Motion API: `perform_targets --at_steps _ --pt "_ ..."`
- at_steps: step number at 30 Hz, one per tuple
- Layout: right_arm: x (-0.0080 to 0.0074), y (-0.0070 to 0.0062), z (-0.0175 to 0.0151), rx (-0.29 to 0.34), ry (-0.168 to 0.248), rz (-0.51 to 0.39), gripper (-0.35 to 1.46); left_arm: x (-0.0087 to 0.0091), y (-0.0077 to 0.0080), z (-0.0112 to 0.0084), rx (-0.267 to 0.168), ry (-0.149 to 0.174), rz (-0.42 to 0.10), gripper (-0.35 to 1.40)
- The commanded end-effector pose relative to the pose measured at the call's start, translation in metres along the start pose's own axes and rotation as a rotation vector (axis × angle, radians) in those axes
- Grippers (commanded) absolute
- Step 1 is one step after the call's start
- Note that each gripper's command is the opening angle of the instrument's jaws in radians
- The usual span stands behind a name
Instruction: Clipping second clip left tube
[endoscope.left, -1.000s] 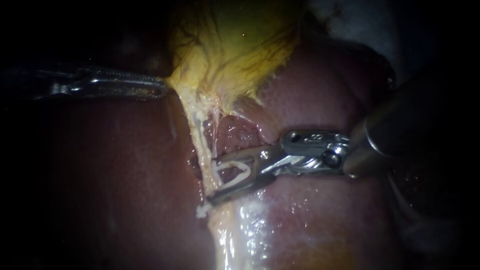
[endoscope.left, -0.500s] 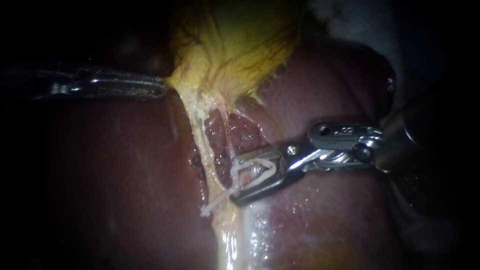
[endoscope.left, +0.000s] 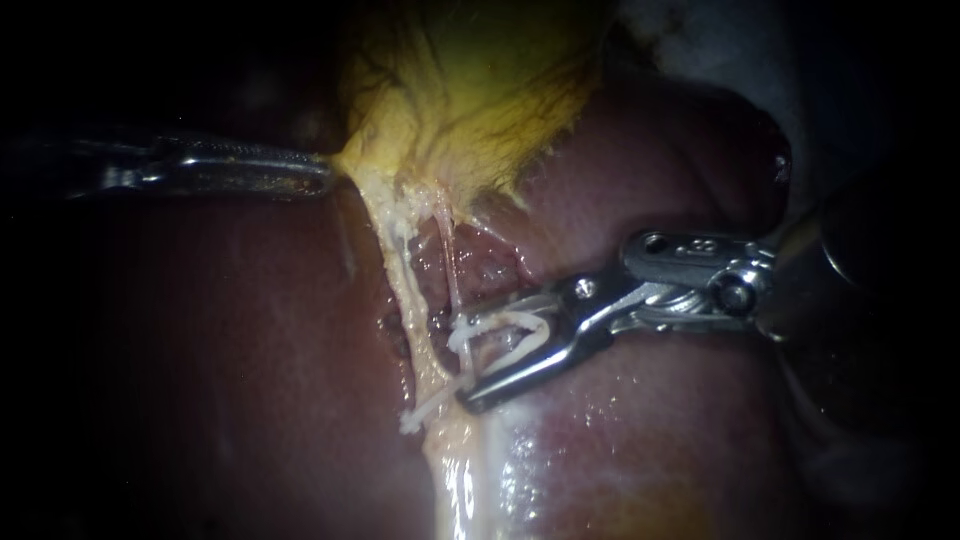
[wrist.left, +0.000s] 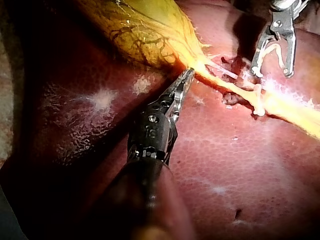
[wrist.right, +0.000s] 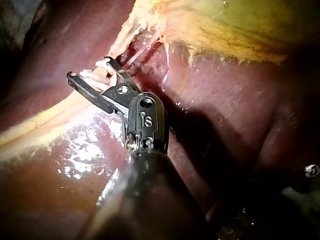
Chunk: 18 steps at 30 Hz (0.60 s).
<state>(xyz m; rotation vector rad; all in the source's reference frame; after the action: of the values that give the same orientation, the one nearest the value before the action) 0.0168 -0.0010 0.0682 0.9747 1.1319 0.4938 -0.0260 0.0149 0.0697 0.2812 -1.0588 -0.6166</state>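
Observation:
My left instrument (endoscope.left: 318, 180) comes in from the left, its jaws shut on the gallbladder (endoscope.left: 470, 90) at its narrow yellow end; the left wrist view shows that grip (wrist.left: 187, 76). The left tube (endoscope.left: 405, 290) runs down from there as a pale strand. A white clip (endoscope.left: 432, 405) lies across its lower part. My right instrument (endoscope.left: 463, 365) stands just right of that tube, jaws wide apart, carrying an open white clip (endoscope.left: 505, 338) that touches both. A thinner tube (endoscope.left: 450, 270) runs down past its upper jaw and on between the jaws. The right wrist view shows the loaded jaws (wrist.right: 90, 68).
Dark red liver (endoscope.left: 220, 360) fills the field on both sides of the tubes. Wet pale tissue (endoscope.left: 470, 470) glistens below the clips. My right instrument's shaft (endoscope.left: 870, 250) covers the right edge.
My right instrument has drawn back to the right, off the left tube it was straddling, still carrying its clip. More of the clip on the tube now shows. My left instrument holds still.

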Motion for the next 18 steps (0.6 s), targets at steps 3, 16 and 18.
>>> perform_targets --at_steps 3,16,18 --pt "-0.0003 0.0005 0.0006 0.022 0.004 -0.007 0.53 0.0 0.0 0.0 -0.001 0.0 0.0 -0.35" --pt "-0.0036 0.004 0.0023 0.041 -0.004 0.017 0.54 0.0 0.0 0.0001 -0.001 0.0 0.0 -0.35" --pt "-0.0041 0.0048 0.0023 0.041 -0.003 0.014 0.54 0.0 0.0 0.0001 -0.001 0.0 0.0 -0.35"
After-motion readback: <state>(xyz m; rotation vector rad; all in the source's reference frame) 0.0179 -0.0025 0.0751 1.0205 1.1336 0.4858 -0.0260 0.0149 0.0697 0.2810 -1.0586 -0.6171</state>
